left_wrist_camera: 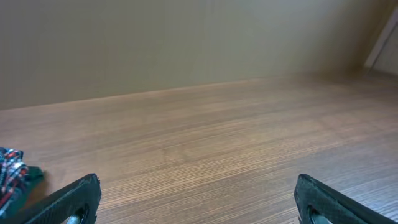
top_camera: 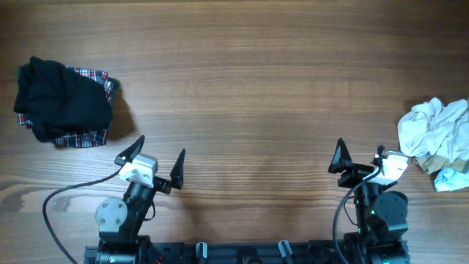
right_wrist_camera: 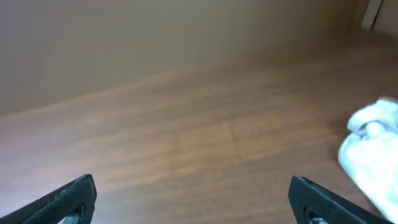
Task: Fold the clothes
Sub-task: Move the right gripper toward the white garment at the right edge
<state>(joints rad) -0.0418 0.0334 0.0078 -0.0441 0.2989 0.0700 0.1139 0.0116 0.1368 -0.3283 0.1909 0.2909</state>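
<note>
A crumpled white T-shirt with khaki-tan parts [top_camera: 436,134] lies bunched at the right table edge, with a pale-blue piece [top_camera: 449,179] just below it. It also shows in the right wrist view [right_wrist_camera: 372,148] at the right. A black garment [top_camera: 62,99] lies on a red-plaid piece [top_camera: 94,136] at the far left; the plaid edge shows in the left wrist view [left_wrist_camera: 12,177]. My left gripper [top_camera: 155,159] is open and empty near the front edge, right of the black pile. My right gripper [top_camera: 360,158] is open and empty, left of the white shirt.
The wooden table [top_camera: 242,88] spreads between the two piles. A black cable [top_camera: 55,198] loops by the left arm base. A plain wall stands behind the far table edge [left_wrist_camera: 186,43].
</note>
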